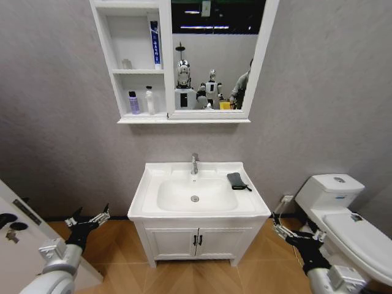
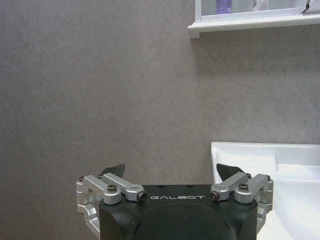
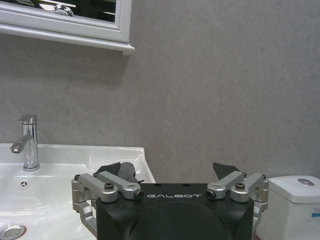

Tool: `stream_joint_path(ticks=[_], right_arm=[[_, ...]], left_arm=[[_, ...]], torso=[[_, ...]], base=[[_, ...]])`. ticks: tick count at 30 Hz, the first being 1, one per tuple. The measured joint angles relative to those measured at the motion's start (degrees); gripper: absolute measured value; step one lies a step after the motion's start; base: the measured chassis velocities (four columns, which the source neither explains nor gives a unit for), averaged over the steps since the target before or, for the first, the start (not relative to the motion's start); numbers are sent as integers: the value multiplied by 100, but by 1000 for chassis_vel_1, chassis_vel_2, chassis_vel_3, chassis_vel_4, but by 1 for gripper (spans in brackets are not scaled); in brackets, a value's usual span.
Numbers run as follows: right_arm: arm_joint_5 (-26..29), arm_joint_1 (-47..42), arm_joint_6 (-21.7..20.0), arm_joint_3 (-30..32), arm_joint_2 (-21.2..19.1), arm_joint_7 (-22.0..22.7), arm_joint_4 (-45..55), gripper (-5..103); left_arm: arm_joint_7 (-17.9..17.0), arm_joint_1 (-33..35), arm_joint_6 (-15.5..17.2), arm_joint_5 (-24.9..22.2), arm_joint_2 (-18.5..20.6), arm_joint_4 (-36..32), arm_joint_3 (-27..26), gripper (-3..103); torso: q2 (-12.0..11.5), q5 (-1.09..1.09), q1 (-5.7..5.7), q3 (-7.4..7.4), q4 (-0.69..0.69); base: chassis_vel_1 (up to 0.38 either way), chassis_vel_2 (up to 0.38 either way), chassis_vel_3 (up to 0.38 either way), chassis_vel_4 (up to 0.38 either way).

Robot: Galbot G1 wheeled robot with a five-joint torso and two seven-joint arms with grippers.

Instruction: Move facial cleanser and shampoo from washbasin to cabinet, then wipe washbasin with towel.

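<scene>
Toilet sits right of the vanity, at approx 4 o'clock from the washbasin; its tank also shows in the right wrist view. Low white cupboard w/ two doors and dark handles carries the basin. Grey wall behind, wood-tone floor below. A white panel w/ dark fittings stands at the far left, near the left arm. Nothing stands btwn either gripper and the basin.

Washbasin: white, rectangular, oval bowl, round drain at centre, chrome tap at 12 o'clock of the bowl. Towel, dark grey, folded, lies on the basin deck at approx 2 o'clock of the bowl, thin loop trailing toward the right edge.

Cabinet hangs on the wall above, at 12 o'clock from the basin, joined to a white-framed mirror. Lower shelf holds a purple bottle and a white bottle side by side; the shelf above holds a tall white-and-blue tube and a small clear item, can't tell what.

Left gripper hangs low, at 8 o'clock from the basin, fingers apart, empty. Right gripper hangs low at 4 o'clock, btwn cupboard and toilet, fingers apart, empty.
</scene>
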Motion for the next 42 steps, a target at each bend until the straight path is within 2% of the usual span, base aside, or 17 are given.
stream_joint_path(ticks=[12,19,22,23,25,29,31,38,42], right_arm=[[0,1,0,0,0,0,0,100],[0,1,0,0,0,-1,0,100],[0,1,0,0,0,-1,0,100],[0,1,0,0,0,-1,0,100],[0,0,0,-1,1,-1,-1,100],[0,0,0,-1,1,-1,0,100],[0,0,0,-1,1,0,0,100],[0,2,0,-1,0,0,-1,100],[0,2,0,-1,1,0,-1,100]], left_arm=[[0,0,0,0,0,0,0,100],[0,0,0,0,0,0,0,100],[0,0,0,0,0,0,0,100],[0,0,0,0,0,0,0,100],[0,0,0,0,0,0,-1,100],[-1,1,0,0,0,0,-1,100],[-1,0,0,0,0,0,0,100],[0,-1,0,0,0,0,0,100],[0,-1,0,0,0,0,0,100]], torso=[[0,0,1,0,0],[-1,-4,2,1,1],[1,2,-1,-1,0],[1,-6,-1,-1,0],[2,2,-5,-2,1],[5,-1,-8,-4,2],[4,0,-7,-2,-4],[-4,2,8,3,2],[-4,-2,6,2,-1]], base=[[16,1,-13,1],[167,-56,-156,43],[246,-141,-239,134],[240,-182,-225,154],[245,-163,-210,150],[179,-151,-129,112],[19,-55,-51,39],[-35,-23,43,15],[47,-53,-88,57]])
